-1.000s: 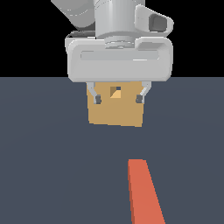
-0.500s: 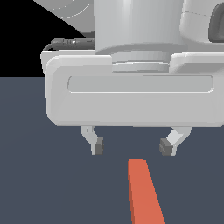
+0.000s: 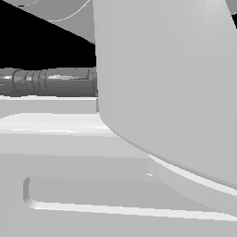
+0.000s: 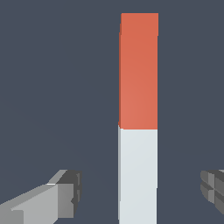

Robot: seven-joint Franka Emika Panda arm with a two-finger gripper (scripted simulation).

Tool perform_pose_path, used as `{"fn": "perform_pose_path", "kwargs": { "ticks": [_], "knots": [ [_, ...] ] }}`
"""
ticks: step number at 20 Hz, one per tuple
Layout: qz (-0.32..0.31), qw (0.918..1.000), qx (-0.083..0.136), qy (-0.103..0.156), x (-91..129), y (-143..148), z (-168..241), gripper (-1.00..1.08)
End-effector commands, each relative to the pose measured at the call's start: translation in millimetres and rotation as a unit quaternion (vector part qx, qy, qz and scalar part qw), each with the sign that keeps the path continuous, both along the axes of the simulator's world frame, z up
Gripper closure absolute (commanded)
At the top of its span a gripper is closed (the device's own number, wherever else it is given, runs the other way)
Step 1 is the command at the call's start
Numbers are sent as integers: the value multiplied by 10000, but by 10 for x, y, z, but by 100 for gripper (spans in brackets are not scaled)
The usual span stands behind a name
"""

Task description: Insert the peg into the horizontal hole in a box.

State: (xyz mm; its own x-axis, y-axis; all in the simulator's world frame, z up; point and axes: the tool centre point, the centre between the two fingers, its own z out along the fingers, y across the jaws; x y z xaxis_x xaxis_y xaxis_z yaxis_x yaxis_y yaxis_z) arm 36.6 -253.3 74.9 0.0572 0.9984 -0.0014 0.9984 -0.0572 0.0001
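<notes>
Pincer apart above the peg; exterior view blocked by the arm housing.

In my wrist view the peg (image 4: 138, 118) is a straight square-section bar with flat matte faces, one half orange-red, the other pale grey-white, lying on the plain dark slate desk (image 4: 52, 87). The pincer (image 4: 140, 194) stands open: one blocky grey finger (image 4: 65, 194) on either side, both clear of the bar. In the exterior view I see mostly the smooth light-grey arm housing (image 3: 166, 83). No readable writing or labels.
</notes>
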Motion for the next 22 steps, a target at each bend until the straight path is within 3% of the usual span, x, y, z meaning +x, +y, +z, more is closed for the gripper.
{"fn": "perform_pose_path", "kwargs": {
  "ticks": [1,15,22],
  "knots": [
    [-7,10000,5,-3,22,-101,-38,-92],
    [-28,10000,7,1,41,-210,-92,-92],
    [-28,10000,7,1,33,-204,-378,-92]
  ]
}}
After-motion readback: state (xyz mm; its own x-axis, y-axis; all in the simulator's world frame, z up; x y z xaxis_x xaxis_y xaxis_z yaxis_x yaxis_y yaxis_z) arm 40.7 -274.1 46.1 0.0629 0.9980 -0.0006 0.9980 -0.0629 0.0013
